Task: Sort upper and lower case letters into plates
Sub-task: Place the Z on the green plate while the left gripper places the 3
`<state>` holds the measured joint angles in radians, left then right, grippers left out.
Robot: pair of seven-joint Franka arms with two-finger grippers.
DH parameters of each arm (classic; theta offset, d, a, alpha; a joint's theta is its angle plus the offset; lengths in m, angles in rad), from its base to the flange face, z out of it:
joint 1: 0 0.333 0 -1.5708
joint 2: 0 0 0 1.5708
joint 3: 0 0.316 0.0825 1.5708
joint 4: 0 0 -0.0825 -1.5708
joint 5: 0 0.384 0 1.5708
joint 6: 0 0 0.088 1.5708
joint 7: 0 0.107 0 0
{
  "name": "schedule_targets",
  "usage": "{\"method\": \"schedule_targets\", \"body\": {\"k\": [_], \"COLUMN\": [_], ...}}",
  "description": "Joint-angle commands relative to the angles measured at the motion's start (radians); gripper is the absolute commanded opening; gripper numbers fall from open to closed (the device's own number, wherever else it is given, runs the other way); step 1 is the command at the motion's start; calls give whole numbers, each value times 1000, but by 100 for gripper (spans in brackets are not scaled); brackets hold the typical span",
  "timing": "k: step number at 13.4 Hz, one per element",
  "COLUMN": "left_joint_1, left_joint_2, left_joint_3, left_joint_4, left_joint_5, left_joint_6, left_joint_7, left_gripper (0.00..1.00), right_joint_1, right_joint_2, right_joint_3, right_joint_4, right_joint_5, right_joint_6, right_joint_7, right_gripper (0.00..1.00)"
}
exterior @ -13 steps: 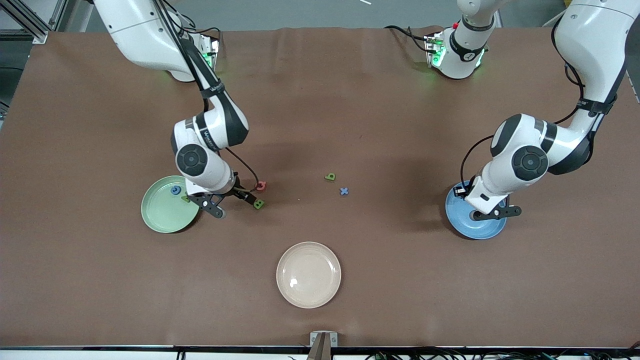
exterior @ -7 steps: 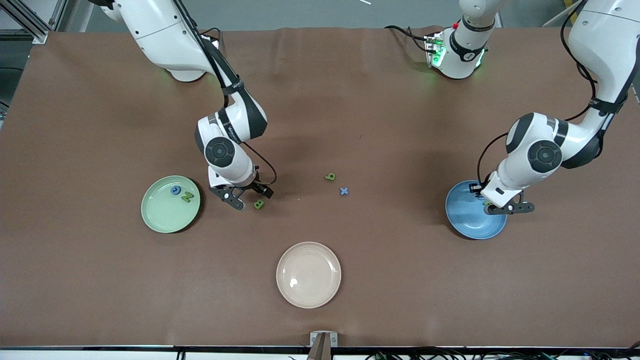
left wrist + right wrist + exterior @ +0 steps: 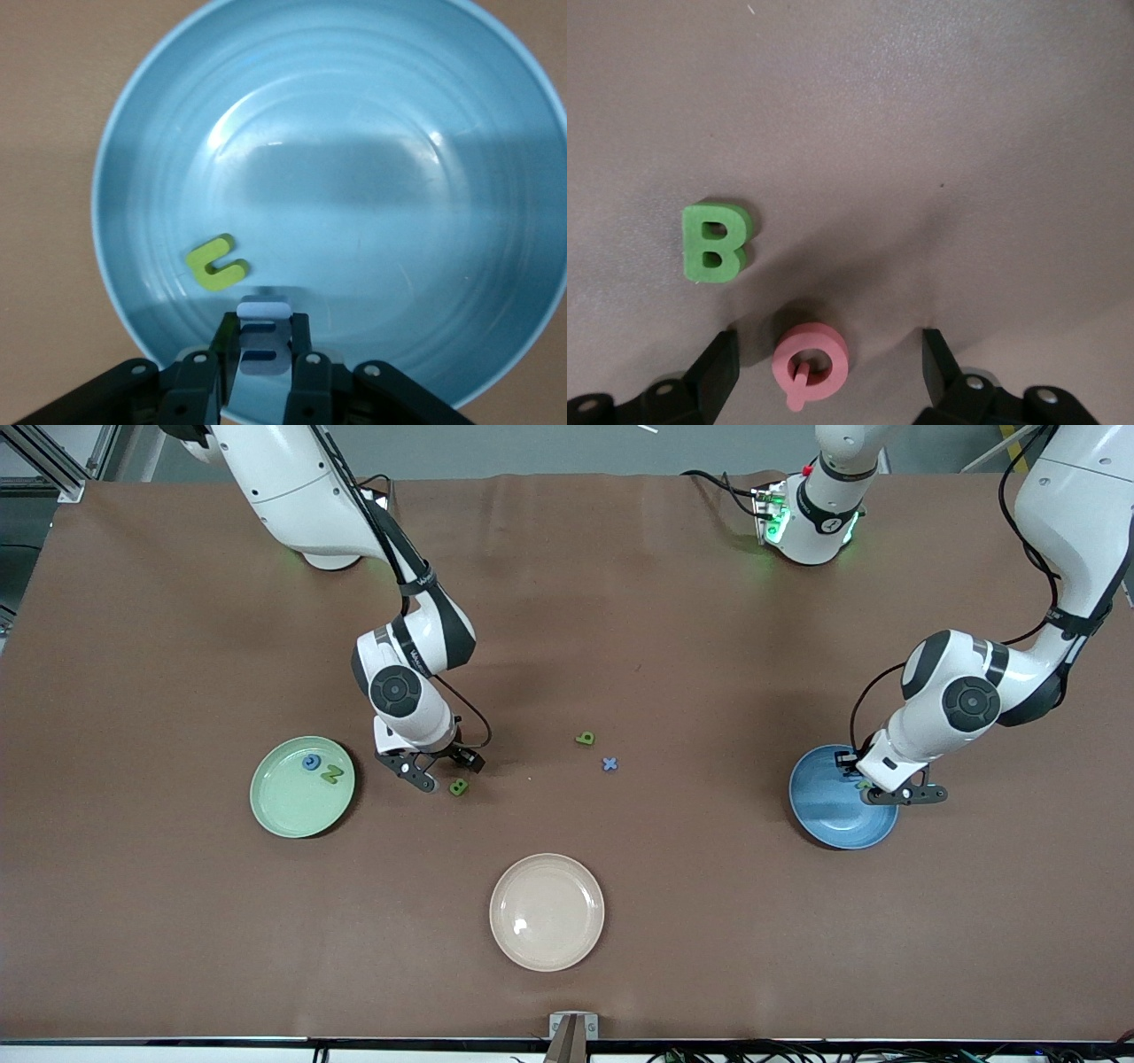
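Only the right wrist view shows the pink foam Q [image 3: 809, 364] on the table between the right gripper [image 3: 830, 372]'s spread fingers, green B [image 3: 715, 242] beside. Over the glossy blue plate [image 3: 354, 159], the left gripper [image 3: 263, 359] clamps a pale-blue letter [image 3: 262, 336]; a green letter [image 3: 216, 262] lies inside.

Both arms have glossy white shells with dark grey joint bands and round black end caps. Thin black cables loop beside each forearm. Green lights glow at the bases.
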<state>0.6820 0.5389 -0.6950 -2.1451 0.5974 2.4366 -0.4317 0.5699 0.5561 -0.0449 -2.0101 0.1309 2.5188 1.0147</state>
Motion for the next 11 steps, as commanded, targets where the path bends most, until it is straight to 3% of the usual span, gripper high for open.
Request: {"method": "schedule_targets", "body": {"k": [1, 2, 4, 7, 8, 9, 10, 11], "left_joint_1": [10, 10, 10, 7, 5, 5, 4, 2], "left_joint_2": [10, 12, 10, -5, -8, -11, -11, -10], "left_joint_3": [-9, -9, -9, -15, -40, -72, -99, -141], "left_joint_4": [-7, -7, -6, 13, 30, 46, 69, 92], "left_joint_5": [36, 36, 36, 35, 33, 24, 19, 18], "left_joint_6": [16, 16, 16, 6, -4, -17, -45, -74], "left_joint_7": [-4, -4, -1, -7, -18, -28, -48, -93], "left_gripper": [21, 24, 47, 92, 99, 99, 99, 99], "right_joint_1": [15, 16, 24, 39, 39, 39, 39, 38], "right_joint_2": [-12, -12, -12, -12, -12, -12, -12, -12], "right_joint_3": [-9, -9, -9, -9, -9, -9, -9, -9], "right_joint_4": [-26, -26, -26, -26, -26, -26, -26, -26], "right_joint_5": [3, 3, 3, 3, 3, 3, 3, 3], "right_joint_6": [21, 21, 21, 21, 21, 21, 21, 20], "right_joint_7": [15, 15, 31, 53, 53, 53, 53, 53], "right_gripper": [82, 81, 80, 78, 75, 69, 61, 47]}}
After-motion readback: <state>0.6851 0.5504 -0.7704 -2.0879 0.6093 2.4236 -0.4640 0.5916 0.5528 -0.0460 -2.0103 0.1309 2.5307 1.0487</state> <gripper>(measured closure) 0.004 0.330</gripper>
